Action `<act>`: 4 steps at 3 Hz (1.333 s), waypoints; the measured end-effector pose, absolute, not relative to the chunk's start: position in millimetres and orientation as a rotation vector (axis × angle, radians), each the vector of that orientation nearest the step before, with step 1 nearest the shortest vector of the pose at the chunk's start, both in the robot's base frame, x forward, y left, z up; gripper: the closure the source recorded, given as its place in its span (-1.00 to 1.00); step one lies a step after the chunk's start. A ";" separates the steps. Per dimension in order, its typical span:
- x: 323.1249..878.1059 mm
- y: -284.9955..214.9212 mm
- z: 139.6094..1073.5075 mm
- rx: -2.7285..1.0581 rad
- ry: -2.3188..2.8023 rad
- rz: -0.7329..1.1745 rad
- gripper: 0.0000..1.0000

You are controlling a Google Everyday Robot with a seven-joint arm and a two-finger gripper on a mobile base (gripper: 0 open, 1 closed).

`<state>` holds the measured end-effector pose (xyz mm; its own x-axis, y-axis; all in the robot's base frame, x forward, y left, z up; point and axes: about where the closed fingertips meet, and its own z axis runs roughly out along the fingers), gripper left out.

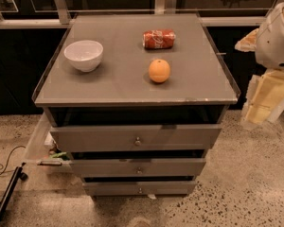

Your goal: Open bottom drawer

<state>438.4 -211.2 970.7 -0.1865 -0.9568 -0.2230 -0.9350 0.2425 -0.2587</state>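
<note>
Here, flat grey bottom drawer (111, 188), round knob (140, 190), cream pincer (266, 100) right.

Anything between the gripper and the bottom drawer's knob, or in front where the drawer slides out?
Nothing visible does. The gripper hangs off the right side of the cabinet. The bottom drawer and its knob face bare floor. The clutter lies at the cabinet's left in view.

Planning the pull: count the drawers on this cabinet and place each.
3. Top drawer under the tabletop, middle drawer below it, bottom drawer nearest the floor. None appears hidden. The tool hangs to their right.
</note>
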 end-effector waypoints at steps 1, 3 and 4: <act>428.6 -203.2 939.5 -1.793 2.096 -0.055 -1.00; 400.2 -199.0 824.0 -1.750 1.939 0.092 -1.00; 403.3 -194.0 756.2 -1.702 1.940 0.127 -1.00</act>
<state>403.3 -194.0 756.2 -0.0468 -0.8883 -0.4569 -0.9402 0.1937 -0.2802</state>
